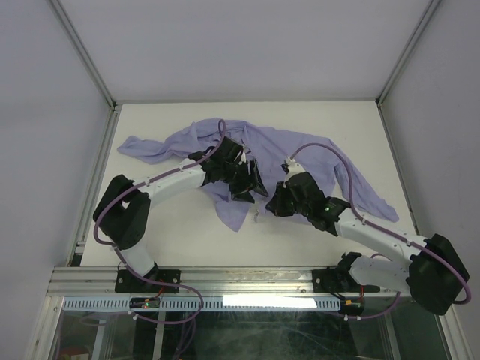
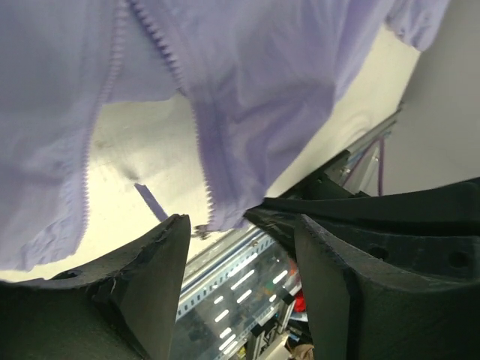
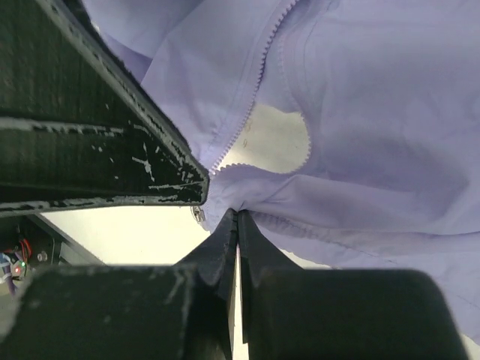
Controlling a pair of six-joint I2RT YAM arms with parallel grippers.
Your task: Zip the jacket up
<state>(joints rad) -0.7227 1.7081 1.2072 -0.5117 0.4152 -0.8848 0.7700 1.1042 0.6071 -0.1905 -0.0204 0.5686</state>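
The lavender jacket (image 1: pixel 262 142) lies crumpled and unzipped on the white table, with its sleeves out to the left and right. My left gripper (image 1: pixel 247 189) hovers over its lower front and is open and empty. In the left wrist view (image 2: pixel 240 247) the jacket (image 2: pixel 262 90) hangs above the spread fingers (image 2: pixel 161 277), with both rows of zipper teeth (image 2: pixel 206 172) apart. My right gripper (image 1: pixel 271 204) is shut on a fold of the jacket (image 3: pixel 375 112) at the zipper's lower end (image 3: pixel 238 217). A small metal slider (image 3: pixel 197 215) hangs just left of it.
An aluminium rail (image 1: pixel 225 281) runs along the table's near edge by the arm bases. White enclosure walls (image 1: pixel 45 112) stand on the left, right and back. Purple cables (image 1: pixel 330 150) loop over the jacket. The left gripper's finger (image 3: pixel 90 135) sits close to the right gripper.
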